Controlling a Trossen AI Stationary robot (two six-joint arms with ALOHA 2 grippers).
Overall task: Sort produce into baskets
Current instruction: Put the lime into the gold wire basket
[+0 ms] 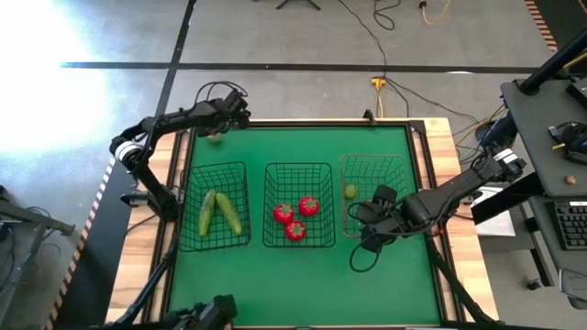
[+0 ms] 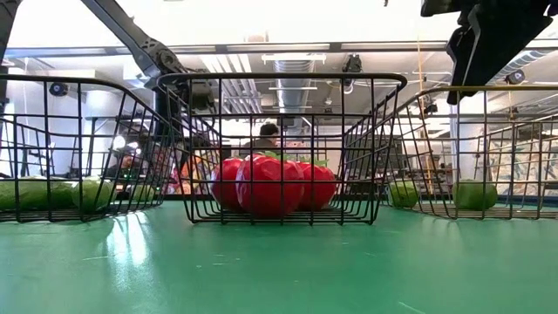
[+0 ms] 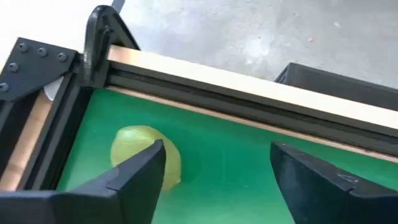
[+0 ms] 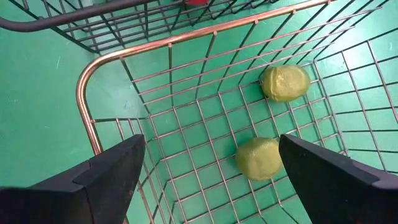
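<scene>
One yellow-green lime (image 3: 138, 149) lies on the green mat in the table's far left corner, and it also shows in the high view (image 1: 215, 138). My left gripper (image 3: 217, 152) is open above it, and one finger (image 3: 134, 174) stands in front of the lime. My right gripper (image 4: 211, 143) is open and empty over the near part of the tan wire basket (image 1: 396, 163). Two limes (image 4: 285, 82) (image 4: 260, 158) rest on that basket's floor. Three red tomatoes (image 1: 295, 218) lie in the middle black basket (image 1: 298, 169). Two cucumbers (image 1: 220, 213) lie in the left black basket (image 1: 216, 170).
The three baskets stand side by side across the middle of the green mat (image 1: 303, 284). The table's raised wood and black frame (image 3: 249, 93) runs right behind the corner lime. A black cable (image 1: 353, 261) hangs below my right gripper. People show in the room beyond, in the low view (image 2: 266, 135).
</scene>
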